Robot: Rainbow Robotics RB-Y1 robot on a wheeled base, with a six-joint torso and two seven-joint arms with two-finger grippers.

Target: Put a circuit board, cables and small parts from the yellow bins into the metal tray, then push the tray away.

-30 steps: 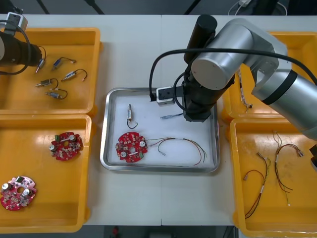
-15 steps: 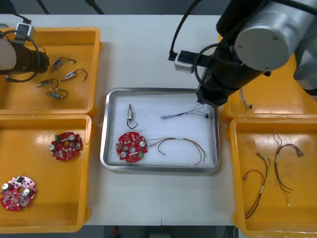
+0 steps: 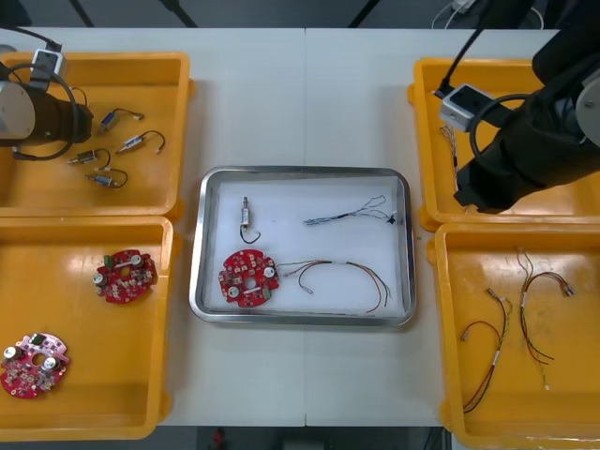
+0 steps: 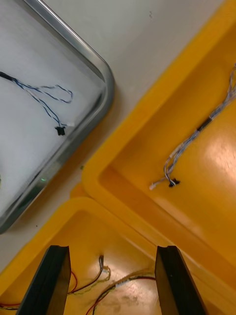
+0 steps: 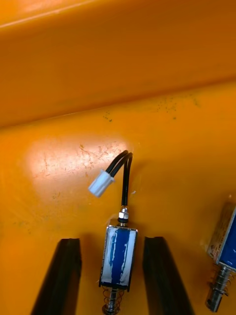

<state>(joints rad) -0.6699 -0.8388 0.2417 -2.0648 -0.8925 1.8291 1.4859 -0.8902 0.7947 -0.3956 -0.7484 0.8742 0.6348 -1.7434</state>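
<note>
Straddling a small blue-bodied metal part (image 5: pixel 118 256) with black fingers spread clear of it, the left gripper (image 5: pixel 112 246) sits low in the far-left yellow plastic bin (image 3: pixel 37 187), close to one of its walls. If they close off-centre, I judge the part could twist out or its looped black lead with the white plug (image 5: pixel 102 183) could snag. A second metal part (image 5: pixel 223 246) beside one finger could get knocked. The right gripper (image 4: pixel 110 256), spread and empty, hovers over the wall between the two right-hand yellow bins (image 3: pixel 431 217). The shiny metal tray (image 3: pixel 199 244) at the middle of the light table (image 3: pixel 300 94) holds a round red circuit board (image 3: pixel 248 278), a twisted blue and white cable (image 3: pixel 347 216), a red and yellow cable (image 3: pixel 347 272) and a small metal part (image 3: pixel 247 217). Beyond its far edge the floor (image 3: pixel 234 11) is dark.
</note>
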